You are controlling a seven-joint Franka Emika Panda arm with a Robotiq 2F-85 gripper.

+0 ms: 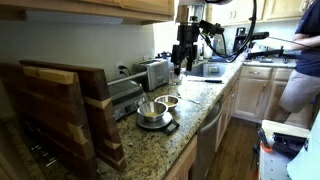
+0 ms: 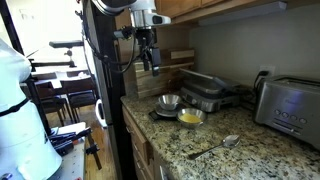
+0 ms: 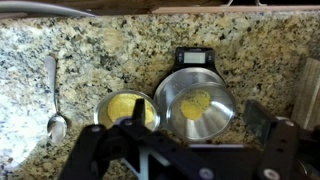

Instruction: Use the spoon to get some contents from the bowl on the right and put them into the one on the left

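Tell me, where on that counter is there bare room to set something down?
Bare granite lies between the spoon and the small bowl, and on the counter between spoon and toaster. It is crowded where the small bowl, the larger bowl on its scale and the grill sit close together.

The arm is seen reaching in from above in both exterior views, with its last links turned straight down. The wrist is held upright, so that the gripper is pointed down at the table and is kept well clear of its surface, away from the front edge. In the wrist view the gripper is shown coming in from the bottom of the picture. Its two fingers are spread wide apart, and nothing is held between them. No contact with anything is made by either finger.
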